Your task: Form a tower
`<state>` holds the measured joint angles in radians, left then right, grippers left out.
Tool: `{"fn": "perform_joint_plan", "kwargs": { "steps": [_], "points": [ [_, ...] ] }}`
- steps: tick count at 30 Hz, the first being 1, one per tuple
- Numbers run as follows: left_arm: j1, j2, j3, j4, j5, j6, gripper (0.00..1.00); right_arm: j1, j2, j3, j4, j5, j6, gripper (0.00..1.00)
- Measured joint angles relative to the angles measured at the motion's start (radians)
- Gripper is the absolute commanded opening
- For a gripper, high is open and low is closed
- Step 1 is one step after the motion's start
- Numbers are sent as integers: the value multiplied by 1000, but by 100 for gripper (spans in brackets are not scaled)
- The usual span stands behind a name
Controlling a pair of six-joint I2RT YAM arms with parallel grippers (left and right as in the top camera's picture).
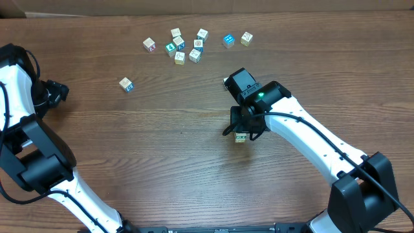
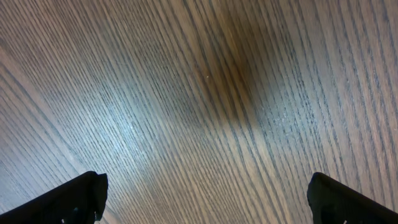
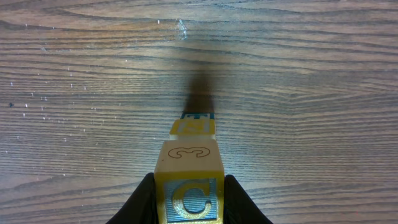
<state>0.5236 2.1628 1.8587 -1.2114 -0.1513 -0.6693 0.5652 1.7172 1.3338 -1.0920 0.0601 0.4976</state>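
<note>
your right gripper (image 3: 189, 198) was pinched on the top cube (image 3: 189, 163) of the tower (image 1: 240, 137), which stood mid-table, well apart from the loose cubes (image 1: 184, 45) along the far side. the right arm reached in from the near right corner, wrist turned down. your left gripper (image 2: 208, 202) hung spread wide over bare table (image 2: 186, 93).

Grained, softly sheened wooden table (image 3: 298, 74); smooth pale painted wood of the tower (image 3: 189, 158)

Overhead faces down; wrist views near table (image 1: 162, 149), right sharing tower (image 1: 240, 137)
</note>
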Motion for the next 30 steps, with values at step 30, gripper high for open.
{"fn": "perform_joint_plan", "kwargs": {
  "steps": [30],
  "points": [
    [0,0,0,0,0,0,100,0,1,-27,45,18,0,10]
  ]
}}
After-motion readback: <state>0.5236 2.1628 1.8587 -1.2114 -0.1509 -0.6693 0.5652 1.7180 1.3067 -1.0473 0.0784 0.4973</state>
